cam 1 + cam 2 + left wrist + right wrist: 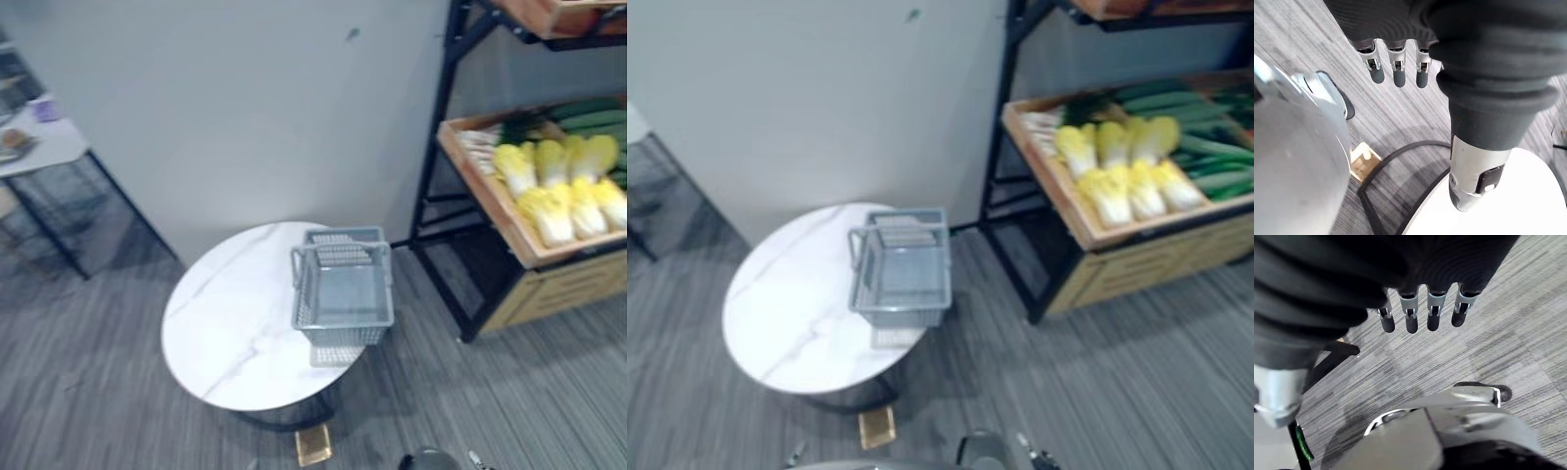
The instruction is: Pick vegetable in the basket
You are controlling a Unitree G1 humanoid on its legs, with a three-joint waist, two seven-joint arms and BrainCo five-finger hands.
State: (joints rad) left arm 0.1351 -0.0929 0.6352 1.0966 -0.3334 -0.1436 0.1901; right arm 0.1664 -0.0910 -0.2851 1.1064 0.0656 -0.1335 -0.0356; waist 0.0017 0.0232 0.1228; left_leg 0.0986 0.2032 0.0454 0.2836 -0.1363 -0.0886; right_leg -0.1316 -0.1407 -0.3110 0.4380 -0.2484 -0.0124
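The left hand and right hand hang over the floor, fingers relaxed, holding nothing. Ahead, a grey basket sits on the round white bench. Farther right, yellow cabbages lie in a shelf crate, well apart from the fingers.

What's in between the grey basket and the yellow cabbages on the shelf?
In the left eye view, bare grey floor and the shelf's black post lie between the basket and the cabbages.

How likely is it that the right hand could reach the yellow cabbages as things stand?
Probably not yet: the right hand hangs open over the carpet, while the cabbages lie farther off in a wooden crate, though nothing blocks the way.
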